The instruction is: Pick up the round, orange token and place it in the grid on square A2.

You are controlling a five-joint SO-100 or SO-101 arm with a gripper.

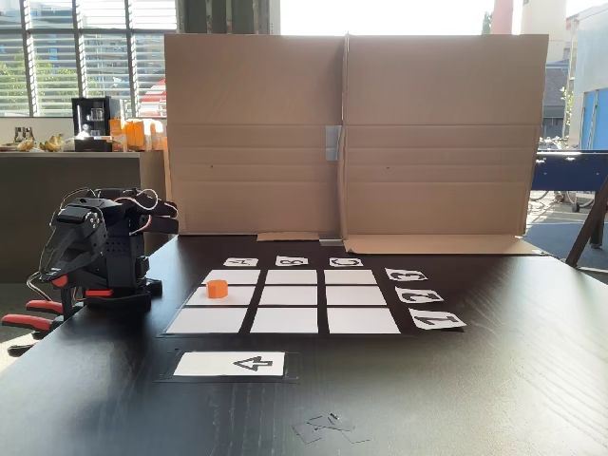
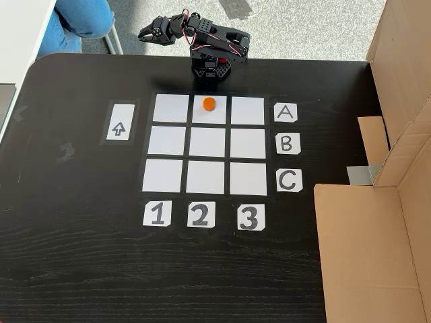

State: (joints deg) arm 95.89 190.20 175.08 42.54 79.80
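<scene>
you find the token (image 2: 209,103) upper centre of the frame from above, resting on square a2 (image 2: 209,114) of the grid (image 2: 207,177). i judge the placing done, so keep the arm folded clear of it. the gripper (image 2: 149,31) sits upper left, off the grid, touching nothing and holding nothing; it is shut.

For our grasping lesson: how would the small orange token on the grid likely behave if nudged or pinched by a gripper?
The token looks like a short, flat-topped cylinder, so it probably sits stably and slides rather than tips. It is far smaller than its white square A2, so likely light. Its round side may slip from flat fingers; laid on that side, it could roll.
</scene>
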